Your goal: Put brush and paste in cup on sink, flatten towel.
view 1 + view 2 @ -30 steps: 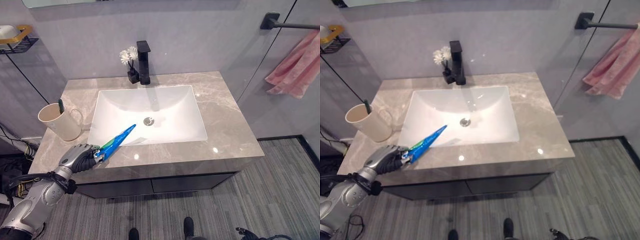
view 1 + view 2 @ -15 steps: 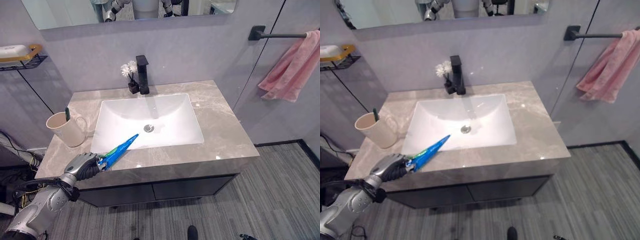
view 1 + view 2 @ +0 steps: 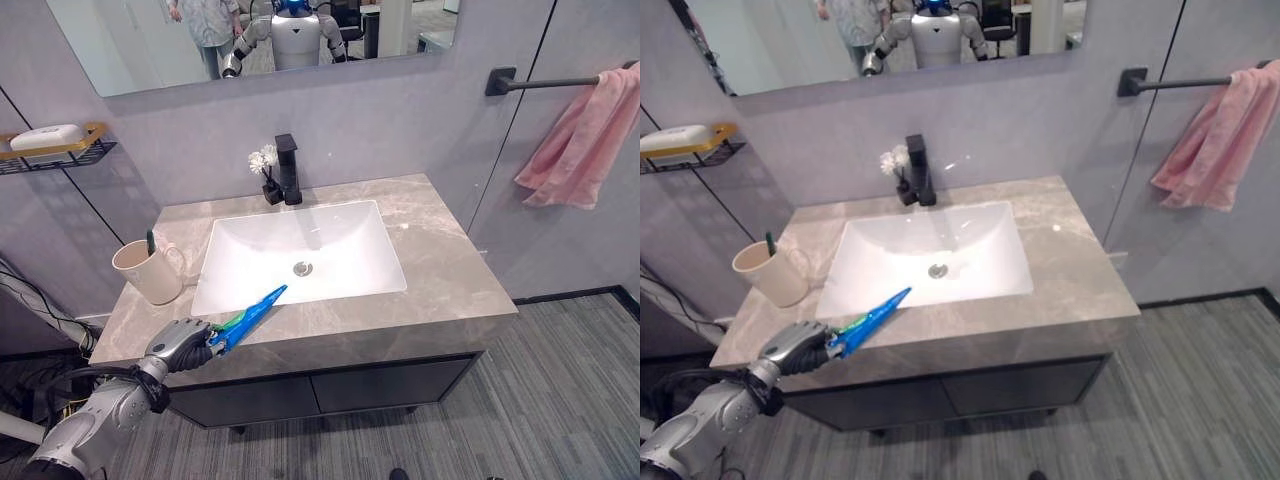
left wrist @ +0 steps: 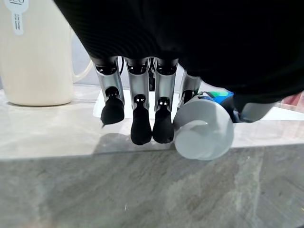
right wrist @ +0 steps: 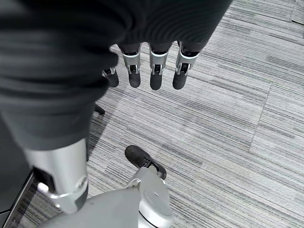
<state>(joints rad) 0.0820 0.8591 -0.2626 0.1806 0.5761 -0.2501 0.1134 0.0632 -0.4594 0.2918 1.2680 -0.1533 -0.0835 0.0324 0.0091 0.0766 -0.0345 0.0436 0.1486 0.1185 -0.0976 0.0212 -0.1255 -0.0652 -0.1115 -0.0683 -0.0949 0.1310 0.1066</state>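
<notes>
Blue-and-green toothpaste tube (image 3: 249,310), white cap at my left hand (image 3: 181,343), juts beyond its curled, clamping fingers (image 4: 137,111). Cream ceramic cup (image 3: 147,272) stands just past them; the long tail points away from it. My right hand (image 5: 151,66) hangs relaxed.

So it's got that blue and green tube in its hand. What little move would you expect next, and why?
Probably lifting the blue-green toothpaste tube toward the cream handled cup on the grey marble counter. The left hand is curled round the tube's capped end at the counter's front edge, the tube pointing over the white basin. The cup stands just behind, already holding a dark-handled toothbrush.
</notes>
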